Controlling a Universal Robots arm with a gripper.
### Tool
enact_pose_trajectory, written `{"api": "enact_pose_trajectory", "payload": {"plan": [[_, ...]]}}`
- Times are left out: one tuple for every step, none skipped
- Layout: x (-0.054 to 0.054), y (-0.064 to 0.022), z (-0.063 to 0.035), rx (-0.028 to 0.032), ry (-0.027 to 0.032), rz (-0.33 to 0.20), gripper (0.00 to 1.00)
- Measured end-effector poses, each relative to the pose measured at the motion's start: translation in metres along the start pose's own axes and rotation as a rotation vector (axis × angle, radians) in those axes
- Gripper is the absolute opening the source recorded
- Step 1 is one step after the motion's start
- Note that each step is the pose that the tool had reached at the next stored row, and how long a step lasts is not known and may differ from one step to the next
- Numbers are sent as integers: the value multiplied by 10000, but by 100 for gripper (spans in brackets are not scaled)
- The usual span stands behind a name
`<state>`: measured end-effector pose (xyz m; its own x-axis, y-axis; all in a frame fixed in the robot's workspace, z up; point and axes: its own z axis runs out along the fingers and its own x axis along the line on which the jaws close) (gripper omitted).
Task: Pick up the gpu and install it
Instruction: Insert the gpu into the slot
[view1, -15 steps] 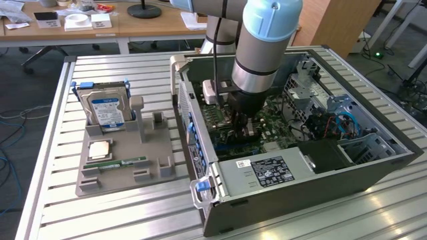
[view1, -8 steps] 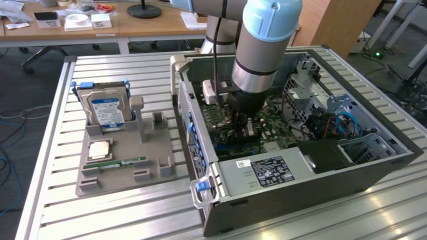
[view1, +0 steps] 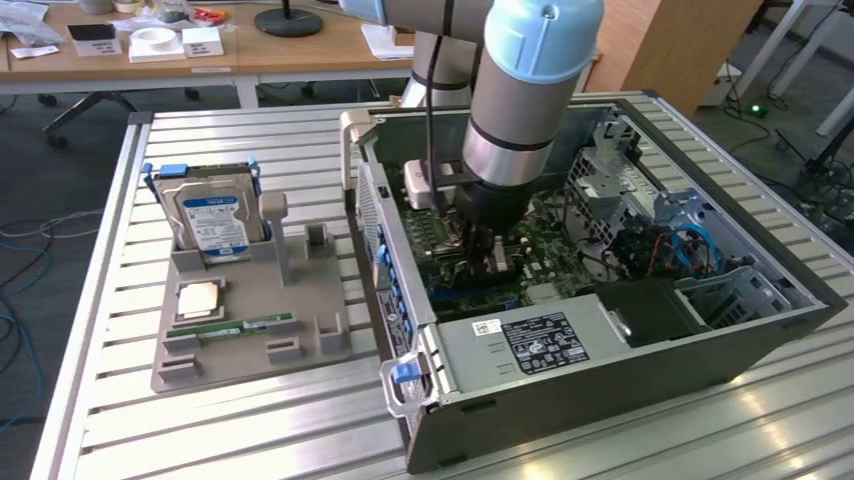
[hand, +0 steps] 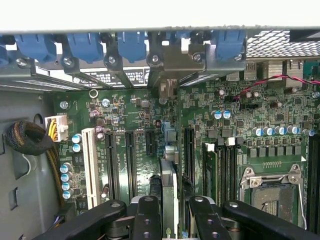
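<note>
Down inside the open dark-grey metal computer case (view1: 747, 340), the black two-fingered gripper (view1: 478, 252) hangs from the silver and pale-blue robot arm (view1: 527, 90), just above the green motherboard (hand: 235, 135). Its jaws are pinching the gpu (hand: 168, 195) — a thin, flat dark card seen edge-on in the wrist view, standing upright between the two inner black fingers (hand: 146, 220) and running straight out ahead of them toward the case's rear wall. The card's silver metal end bracket (hand: 168, 90) stands at that far end, beneath the row of blue slot clips (hand: 82, 45). The card's lower edge sits over the board between the long black expansion slots (hand: 112, 165) on one side of the jaws and the black memory slots (hand: 222, 170) on the other; whether it is seated in a slot I cannot tell.

Beyond the memory slots lies the empty silver CPU socket (hand: 272, 182). Well apart from the jaws, outside the case at the exterior view's left, a grey moulded parts holder (view1: 320, 330) stands on the slatted aluminium table (view1: 200, 440) — it carries a silver hard drive with a blue label (view1: 214, 222) and a narrow green RAM stick (view1: 247, 325).
</note>
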<state>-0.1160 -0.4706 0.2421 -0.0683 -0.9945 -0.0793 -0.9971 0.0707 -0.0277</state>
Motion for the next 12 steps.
{"api": "enact_pose_trajectory", "payload": {"plan": [[0,5,0,1,0,0,26],[0,10,0,2,0,1,26],[1,15,1,3,-2,2,26],[1,17,0,4,0,1,26],[2,18,0,3,2,-1,26],[2,19,-1,3,3,-2,26],[2,20,0,3,3,-1,26],[2,21,-1,3,4,1,26],[2,22,-1,3,4,1,26],[2,22,-1,-1,2,1,26],[2,22,-1,-4,1,1,26],[2,22,0,-3,1,2,26]]}}
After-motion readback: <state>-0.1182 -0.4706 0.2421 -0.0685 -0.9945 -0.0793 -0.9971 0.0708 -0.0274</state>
